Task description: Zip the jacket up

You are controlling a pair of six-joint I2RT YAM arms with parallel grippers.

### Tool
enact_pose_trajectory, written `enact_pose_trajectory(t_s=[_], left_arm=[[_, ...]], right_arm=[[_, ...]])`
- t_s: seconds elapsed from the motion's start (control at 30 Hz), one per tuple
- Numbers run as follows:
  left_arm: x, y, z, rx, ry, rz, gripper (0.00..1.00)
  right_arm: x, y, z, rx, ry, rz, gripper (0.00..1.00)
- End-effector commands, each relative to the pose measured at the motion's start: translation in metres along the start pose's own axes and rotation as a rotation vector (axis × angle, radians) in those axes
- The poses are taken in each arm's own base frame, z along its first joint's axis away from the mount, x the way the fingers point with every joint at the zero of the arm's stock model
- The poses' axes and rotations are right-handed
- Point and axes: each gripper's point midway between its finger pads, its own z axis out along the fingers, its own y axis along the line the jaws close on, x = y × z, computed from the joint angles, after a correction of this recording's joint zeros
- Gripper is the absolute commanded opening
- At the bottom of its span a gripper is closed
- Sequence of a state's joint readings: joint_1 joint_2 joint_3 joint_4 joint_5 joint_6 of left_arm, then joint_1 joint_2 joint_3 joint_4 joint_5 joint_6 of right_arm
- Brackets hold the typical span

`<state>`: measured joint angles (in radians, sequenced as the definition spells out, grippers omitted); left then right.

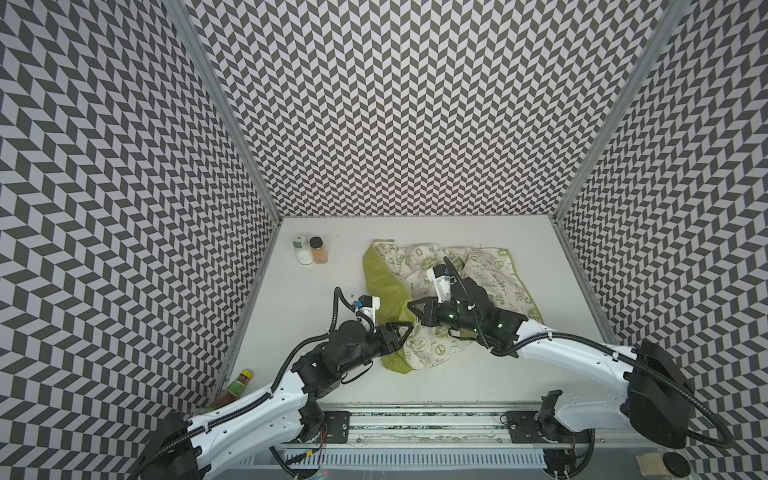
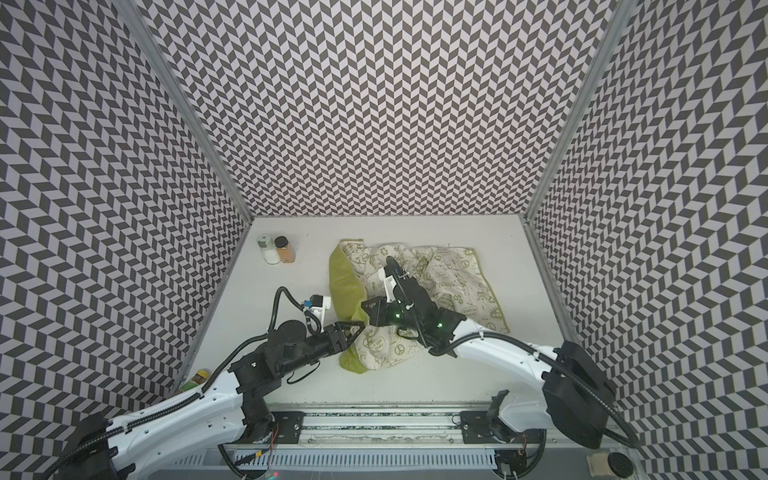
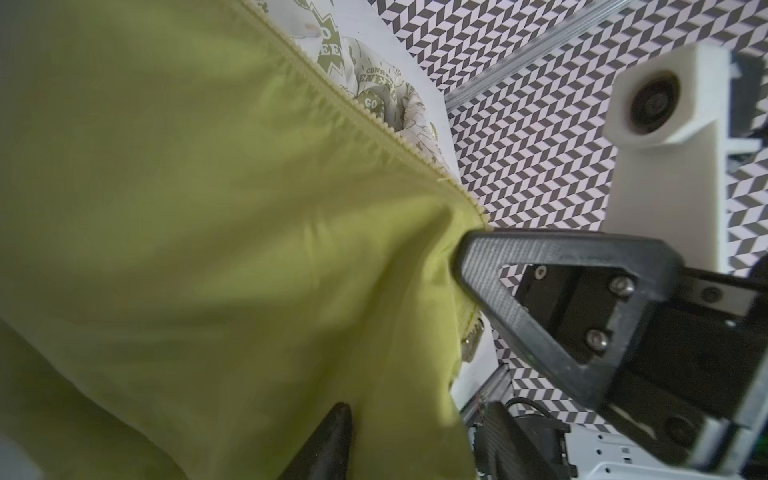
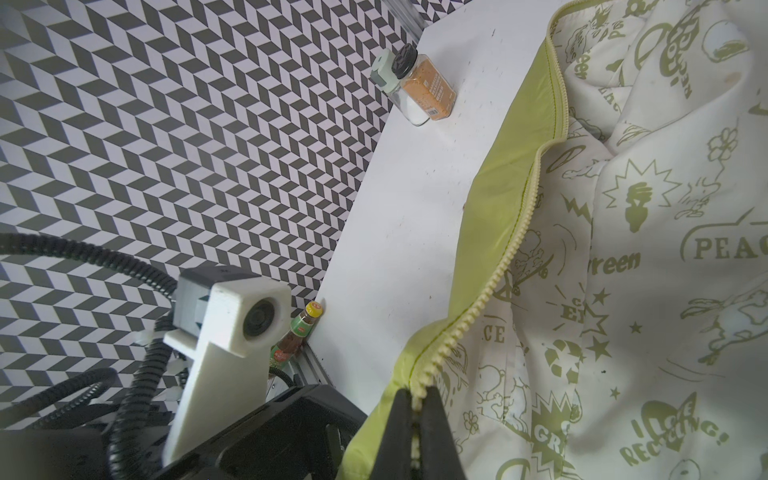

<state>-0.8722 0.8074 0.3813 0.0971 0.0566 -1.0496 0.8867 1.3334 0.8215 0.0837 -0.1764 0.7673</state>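
Right wrist view shows the right gripper (image 4: 415,399) pressed together on the zipper teeth (image 4: 505,266) of the jacket (image 4: 478,232), likely to hold that edge raised and taut. Beyond those fingers the teeth run along the green hem, with the printed lining spread open on the table (image 4: 407,208). The left gripper (image 3: 401,332) stands spread, one finger (image 3: 519,282) on each side of the green hem, the metal slider (image 3: 471,340) between them, seemingly to catch it

On the table (image 1: 457,382), the jacket (image 1: 490,266) lies right of middle; 2 jars (image 1: 309,251) stand behind-left of it (side by side), a bottle (image 1: 235,388) at the front-left corner.
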Motion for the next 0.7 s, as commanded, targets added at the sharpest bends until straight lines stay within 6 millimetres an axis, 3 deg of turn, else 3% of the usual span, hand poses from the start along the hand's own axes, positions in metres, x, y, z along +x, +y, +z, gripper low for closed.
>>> enact_pose_trajectory(t_s=[0.0, 0.2, 0.43, 0.6, 0.63, 0.67], left_arm=[[-0.012, -0.010, 0.000, -0.002, -0.035, 0.020, 0.49], [-0.018, -0.016, -0.001, 0.022, -0.063, 0.029, 0.47], [-0.011, -0.017, 0.005, 0.039, -0.029, 0.031, 0.27], [-0.013, -0.014, 0.003, 0.034, -0.035, 0.026, 0.00], [-0.014, -0.012, 0.003, 0.035, -0.033, 0.025, 0.00], [-0.015, -0.013, 0.002, 0.046, -0.029, 0.031, 0.00]], right_arm=[[-0.004, 0.006, -0.002, -0.035, -0.019, -0.008, 0.00], [0.004, 0.005, -0.002, -0.044, 0.012, -0.011, 0.00], [0.005, 0.008, -0.003, -0.048, 0.015, -0.018, 0.00], [0.004, 0.002, -0.005, -0.016, 0.015, -0.045, 0.00], [0.004, -0.001, -0.007, 0.002, 0.014, -0.051, 0.01], [0.004, -0.006, -0.009, 0.023, 0.016, -0.055, 0.10]])
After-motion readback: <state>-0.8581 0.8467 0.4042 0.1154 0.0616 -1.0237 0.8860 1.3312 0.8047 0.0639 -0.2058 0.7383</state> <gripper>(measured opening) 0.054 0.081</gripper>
